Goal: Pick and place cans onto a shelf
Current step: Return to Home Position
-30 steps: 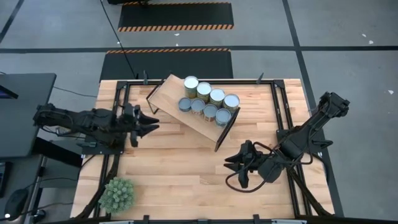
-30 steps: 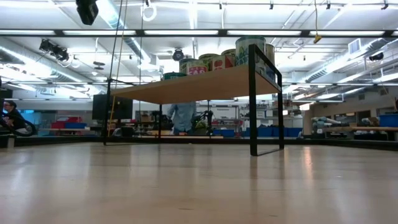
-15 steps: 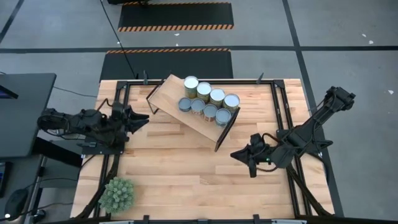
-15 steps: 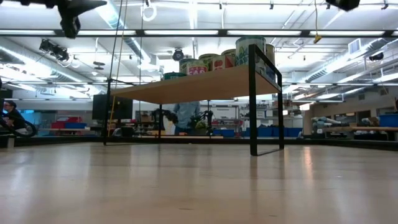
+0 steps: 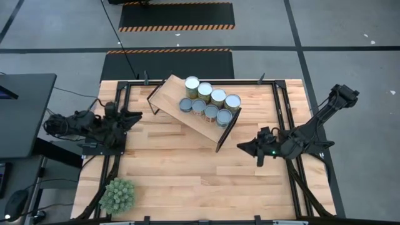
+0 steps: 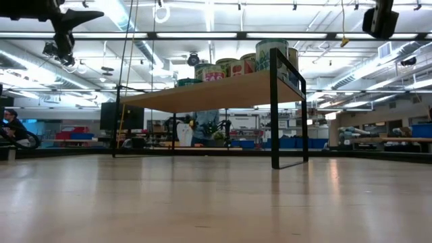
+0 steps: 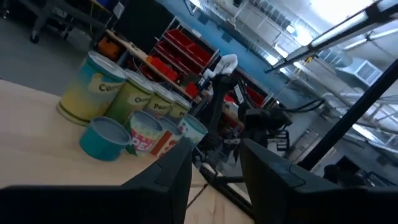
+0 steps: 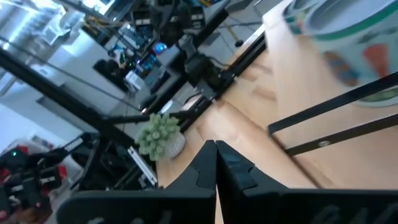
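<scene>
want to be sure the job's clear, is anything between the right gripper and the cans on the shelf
Only the black end frame of the shelf: it stands between the shut right gripper and the cans, all eight already on top. Nothing else visible lies between them.

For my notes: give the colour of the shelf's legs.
Black; the shelf legs show best in the low view.

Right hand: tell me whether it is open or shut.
Shut. In the right wrist view the right hand shows its two dark fingers pressed together, with nothing between them.
</scene>
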